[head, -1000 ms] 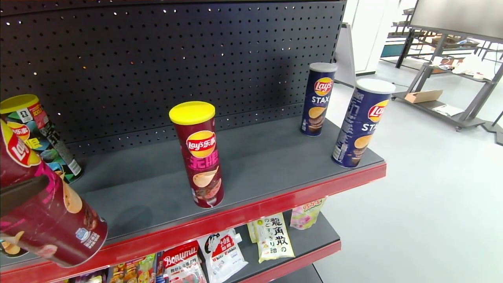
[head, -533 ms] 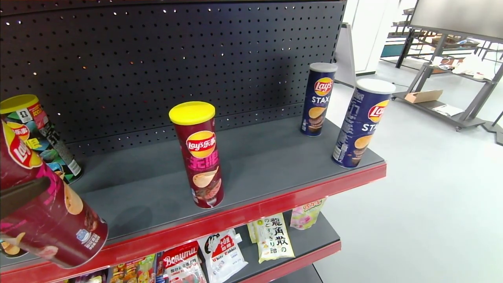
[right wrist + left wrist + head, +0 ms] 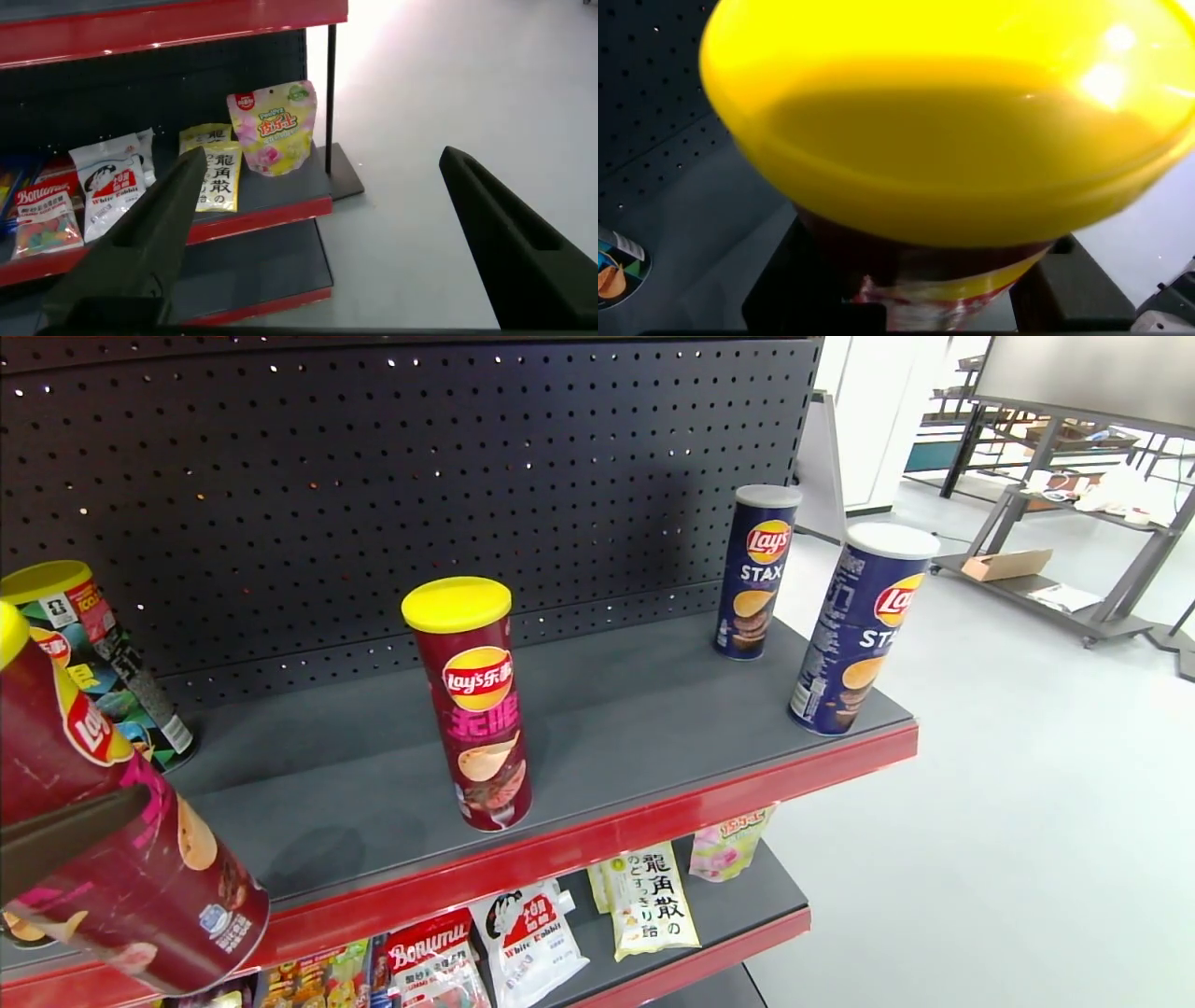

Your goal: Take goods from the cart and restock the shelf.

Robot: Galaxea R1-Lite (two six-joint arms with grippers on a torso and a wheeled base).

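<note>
My left gripper (image 3: 70,829) is shut on a dark red chip can (image 3: 159,877) with a yellow lid (image 3: 952,121). The can is tilted at the lower left, over the red front edge of the grey shelf (image 3: 597,728). In the left wrist view its dark fingers (image 3: 789,280) press the can's sides just under the lid. A matching red can (image 3: 471,700) stands upright mid-shelf, apart from the held one. My right gripper (image 3: 327,247) is open and holds nothing, low in front of the lower shelves.
Two blue chip cans (image 3: 756,571) (image 3: 864,627) stand at the shelf's right end, and a multicoloured can (image 3: 89,653) is at the back left by the pegboard (image 3: 420,476). Snack bags (image 3: 649,901) fill the shelf below. Open floor lies to the right.
The held red can has shifted a little right and down towards the shelf front, and its yellow lid has come into the head view. Everything on the shelf is unmoved.
</note>
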